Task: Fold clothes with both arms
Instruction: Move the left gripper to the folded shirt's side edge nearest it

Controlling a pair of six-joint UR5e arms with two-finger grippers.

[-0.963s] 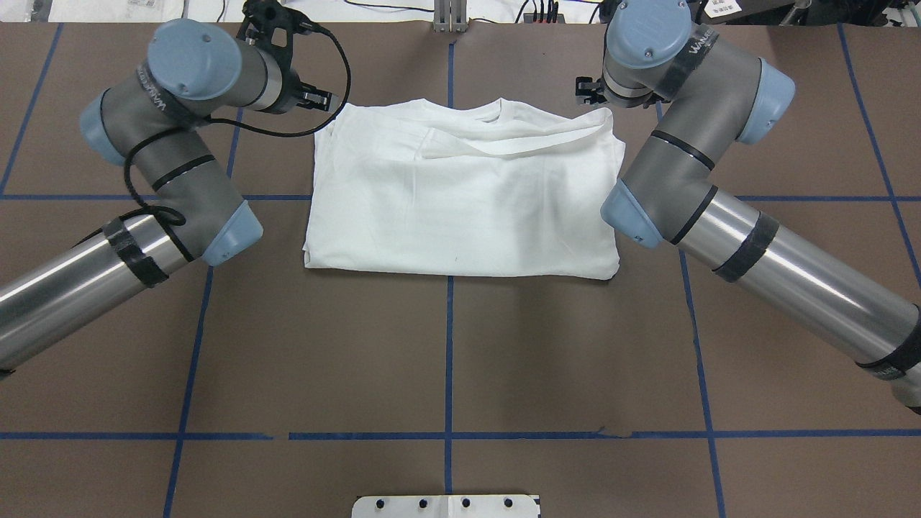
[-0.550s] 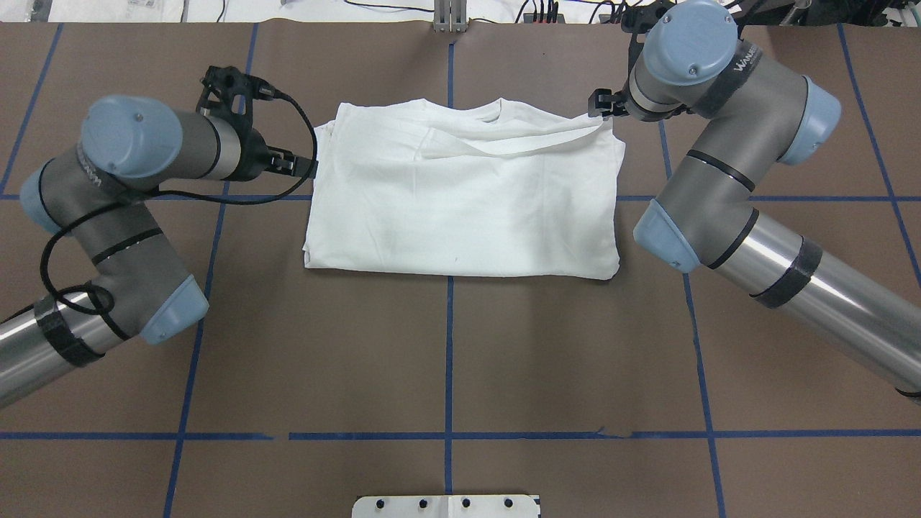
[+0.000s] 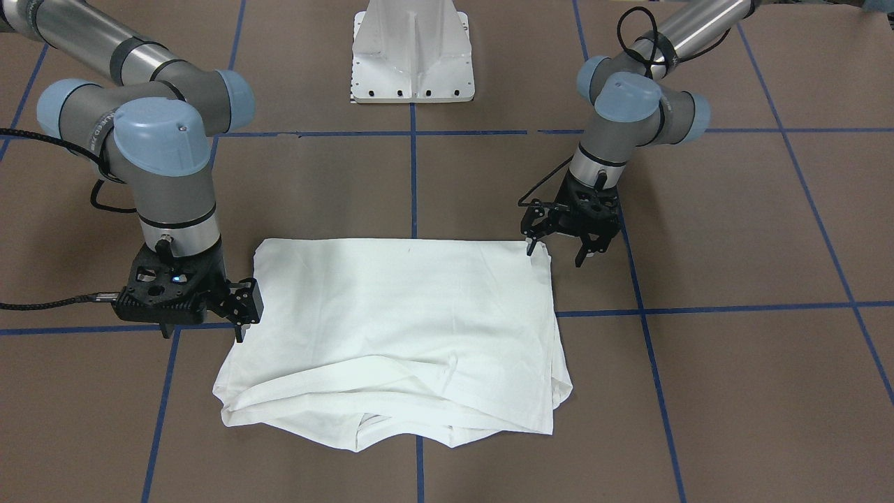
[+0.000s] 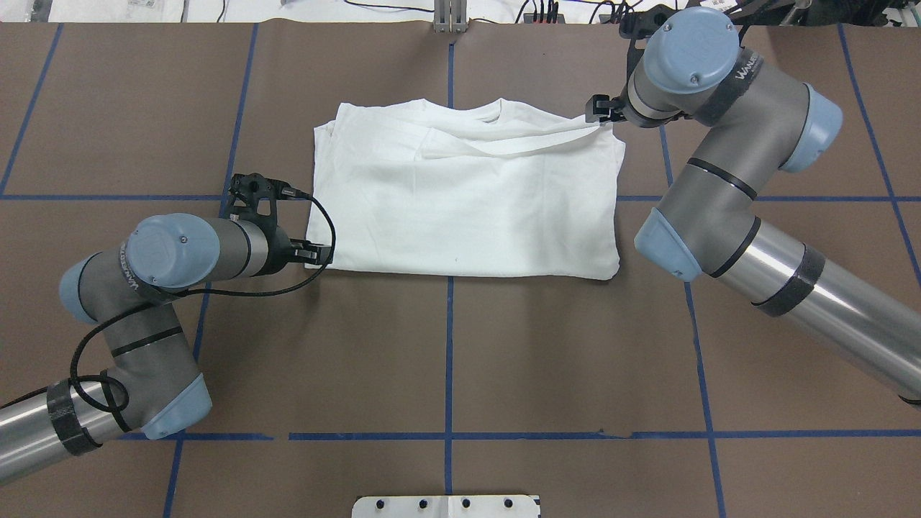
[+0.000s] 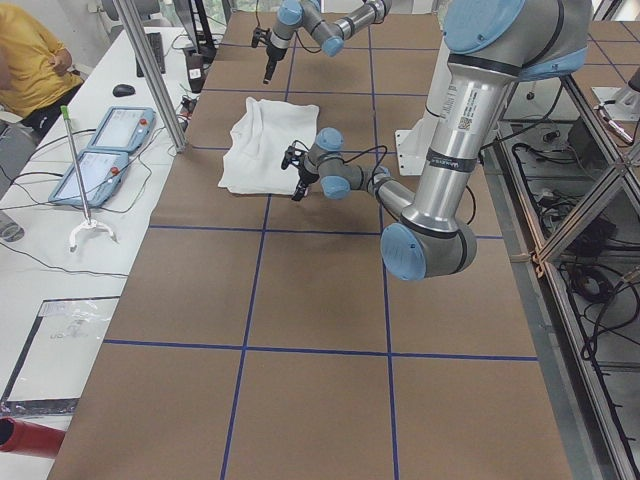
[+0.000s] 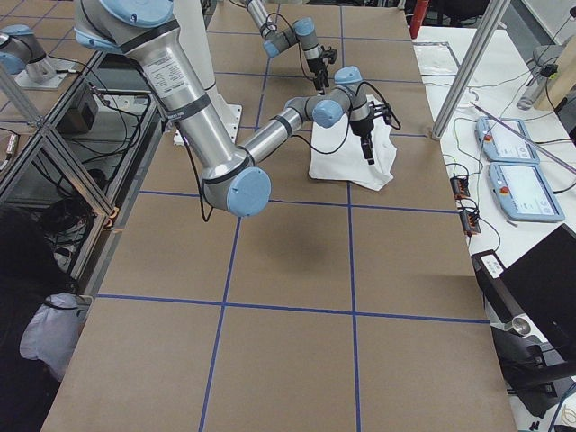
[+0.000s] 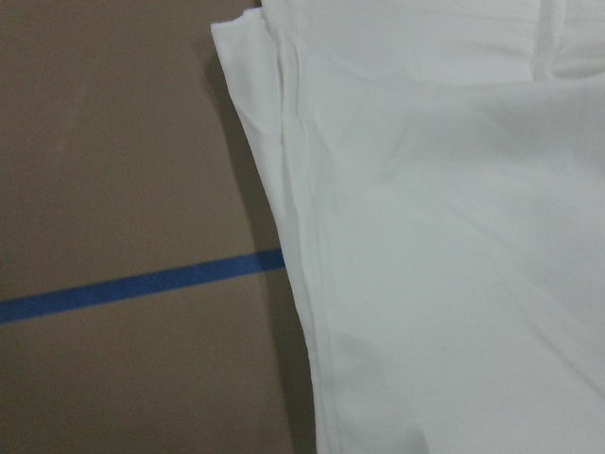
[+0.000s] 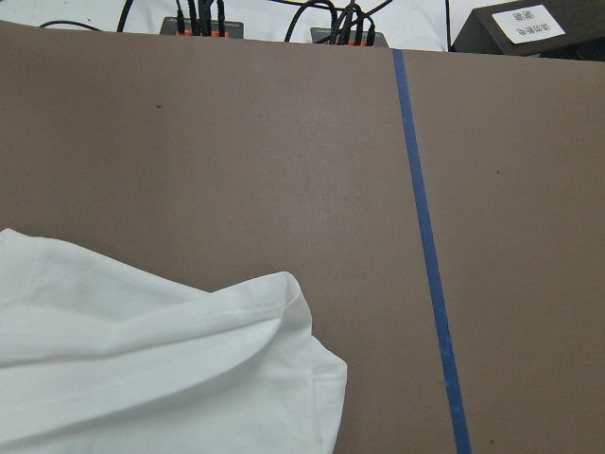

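A brown table (image 4: 360, 345) gridded with blue tape (image 4: 449, 360) carries everything, with the white base (image 4: 446, 506) at the robot's edge and cables (image 4: 540, 11) along the far one. Nothing lies between either arm and the cloth. The shirt (image 4: 460, 208) sits in the far half, folded into a rectangle and centred on the middle tape line. Its long side runs left to right across the table, its collar (image 4: 496, 111) points to the far edge, and a sleeve (image 4: 518, 144) lies slantwise over the top. On the left, the left arm (image 4: 173, 252) reaches in low, its wrist aimed at the shirt's near left corner. The left jaws stand spread, one finger (image 3: 532, 246) right at the corner's edge and the other out over bare table, gripping nothing. Its wrist camera sees only the shirt's layered edge and a strip of tape. On the right, the right arm (image 4: 719, 144) bends down over the far right corner. The right jaws are spread too, one finger (image 3: 244, 304) at the shirt's side edge and the other over the table, holding nothing. In that wrist view the corner lies slack on the table.
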